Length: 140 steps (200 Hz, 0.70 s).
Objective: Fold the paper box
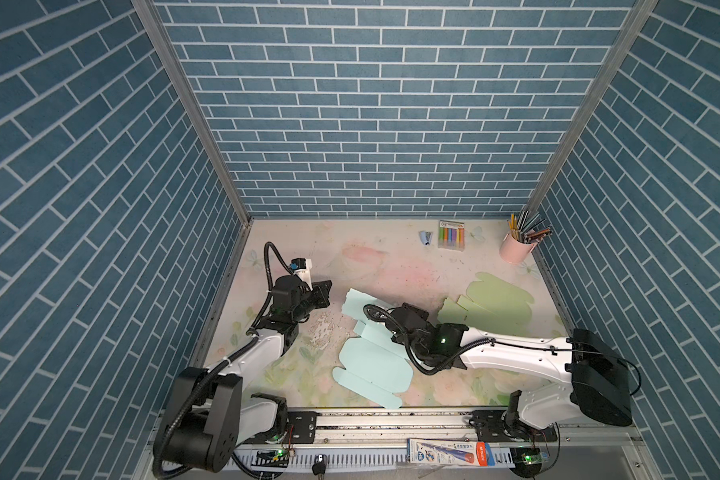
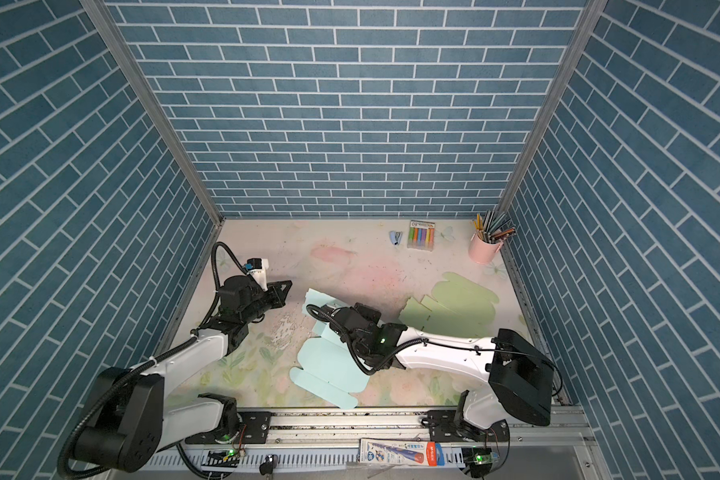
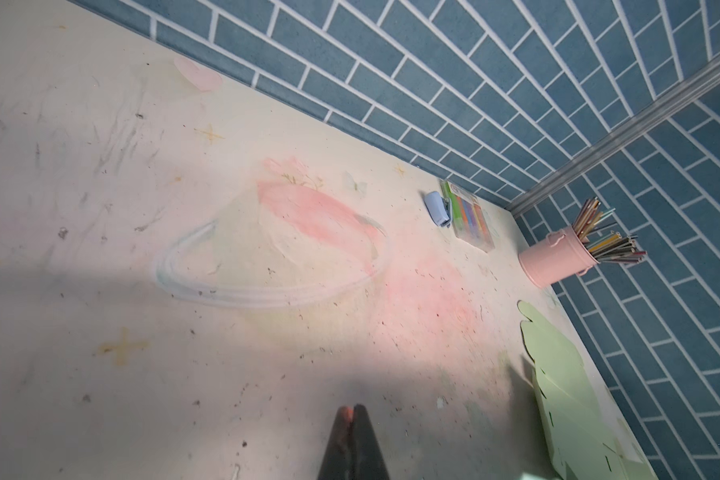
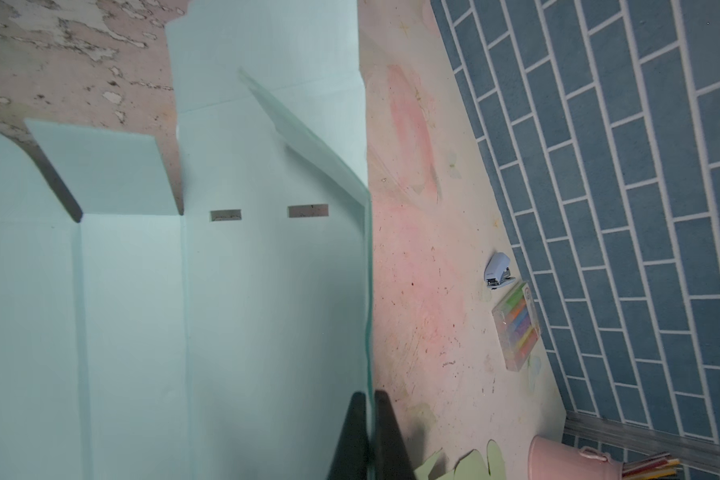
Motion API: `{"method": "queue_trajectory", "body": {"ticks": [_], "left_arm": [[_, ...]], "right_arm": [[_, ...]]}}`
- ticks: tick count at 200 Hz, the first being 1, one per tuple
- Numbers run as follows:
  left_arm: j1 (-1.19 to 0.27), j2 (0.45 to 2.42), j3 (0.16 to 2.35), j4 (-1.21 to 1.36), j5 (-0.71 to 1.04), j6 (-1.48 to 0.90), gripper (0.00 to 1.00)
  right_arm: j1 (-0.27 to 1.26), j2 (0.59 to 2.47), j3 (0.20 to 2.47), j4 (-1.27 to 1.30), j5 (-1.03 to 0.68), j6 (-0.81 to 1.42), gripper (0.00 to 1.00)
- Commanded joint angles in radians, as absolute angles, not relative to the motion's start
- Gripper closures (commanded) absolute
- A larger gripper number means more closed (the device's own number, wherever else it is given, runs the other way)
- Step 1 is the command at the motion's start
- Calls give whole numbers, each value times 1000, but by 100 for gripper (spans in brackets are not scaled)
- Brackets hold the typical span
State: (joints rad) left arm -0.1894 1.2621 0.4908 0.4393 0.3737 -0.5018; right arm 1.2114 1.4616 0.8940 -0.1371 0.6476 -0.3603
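The light blue paper box (image 1: 371, 365) (image 2: 329, 365) lies as an unfolded blank in the middle of the table in both top views. My right gripper (image 4: 368, 395) is shut on the blank's side panel (image 4: 366, 270), which stands lifted edge-on above the flat part (image 4: 233, 291). From above, the right wrist (image 1: 412, 328) covers that grip. My left gripper (image 1: 327, 291) (image 3: 353, 409) hovers shut and empty over bare table at the left, apart from the blue blank.
A flat light green blank (image 1: 495, 303) (image 3: 558, 365) lies at the right. At the back right stand a pink cup of pencils (image 1: 516, 249), a marker pack (image 1: 451, 235) and a small stapler (image 1: 425, 237). A pen package (image 1: 449, 453) rests on the front rail.
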Motion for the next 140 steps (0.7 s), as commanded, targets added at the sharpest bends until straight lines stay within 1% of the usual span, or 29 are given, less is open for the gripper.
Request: {"method": "queue_trajectory", "body": {"ticks": [1, 55, 96, 140], "left_arm": [[-183, 1342, 533, 476, 412, -471, 100], [-186, 1503, 534, 568, 521, -464, 100], [-234, 1519, 501, 591, 528, -462, 100], [-282, 1469, 432, 595, 522, -467, 100]], "right_arm": [[1233, 1490, 891, -91, 722, -447, 100], [1249, 1533, 879, -20, 753, -550, 100], [1252, 1587, 878, 35, 786, -626, 100], [1252, 1592, 859, 85, 788, -665, 100]]}}
